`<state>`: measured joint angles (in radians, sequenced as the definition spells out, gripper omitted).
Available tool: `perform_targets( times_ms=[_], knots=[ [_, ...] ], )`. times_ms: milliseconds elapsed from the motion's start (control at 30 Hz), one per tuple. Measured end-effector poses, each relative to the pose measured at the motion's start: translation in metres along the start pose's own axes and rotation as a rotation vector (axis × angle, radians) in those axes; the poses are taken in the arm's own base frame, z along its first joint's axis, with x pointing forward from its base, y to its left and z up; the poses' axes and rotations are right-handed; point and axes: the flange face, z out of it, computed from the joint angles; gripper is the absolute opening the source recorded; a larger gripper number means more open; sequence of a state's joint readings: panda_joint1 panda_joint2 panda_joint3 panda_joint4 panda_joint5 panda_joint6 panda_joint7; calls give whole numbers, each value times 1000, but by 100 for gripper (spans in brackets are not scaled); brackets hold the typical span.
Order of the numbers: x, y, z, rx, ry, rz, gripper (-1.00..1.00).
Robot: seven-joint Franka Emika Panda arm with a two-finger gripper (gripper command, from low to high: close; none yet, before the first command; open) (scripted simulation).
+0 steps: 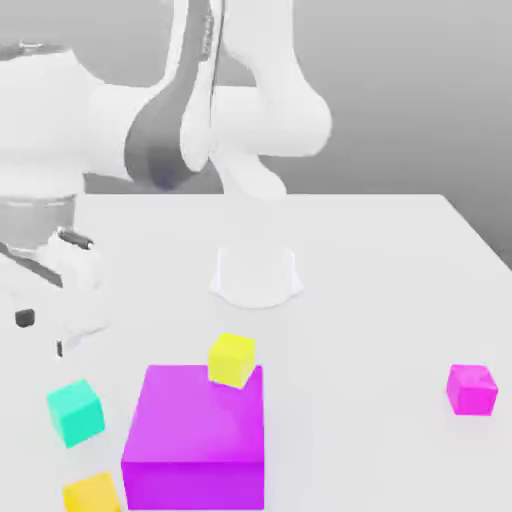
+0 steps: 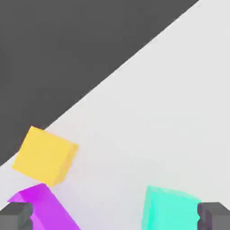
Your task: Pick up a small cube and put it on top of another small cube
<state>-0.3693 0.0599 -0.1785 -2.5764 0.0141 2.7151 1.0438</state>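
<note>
The small teal cube (image 1: 75, 412) rests on the white table (image 1: 400, 290), toward the exterior view's left and beside the big magenta cube (image 1: 195, 435). My gripper (image 1: 42, 332) hovers above and just behind it, open and empty. In the hand view the teal cube (image 2: 168, 209) lies between my two dark fingertips (image 2: 214, 215), closer to one of them, and my gripper (image 2: 115, 218) touches nothing. A small orange-yellow cube (image 1: 92, 495) (image 2: 45, 155) sits close by at the table's front edge. Another small yellow cube (image 1: 232, 360) is at the big cube's far top edge.
A small magenta cube (image 1: 471, 389) stands alone at the exterior view's right. The arm's round white base (image 1: 257, 275) is at mid table. A corner of the big magenta cube (image 2: 42, 209) shows near one fingertip. Dark floor (image 2: 54, 54) lies beyond the table edge.
</note>
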Motion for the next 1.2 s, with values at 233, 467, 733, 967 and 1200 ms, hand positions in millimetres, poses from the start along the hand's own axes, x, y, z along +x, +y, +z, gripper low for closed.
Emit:
perform_targets(
  times_ms=[233,467,733,967,1200],
  knots=[
    [4,31,97,-68,-41,72,0],
    [2,33,112,-68,-40,72,-100],
    [-9,24,38,-68,-41,24,-100],
    [-96,11,-27,-65,-44,-270,-100],
    [-179,30,-81,-53,-60,-563,-100]
  ],
)
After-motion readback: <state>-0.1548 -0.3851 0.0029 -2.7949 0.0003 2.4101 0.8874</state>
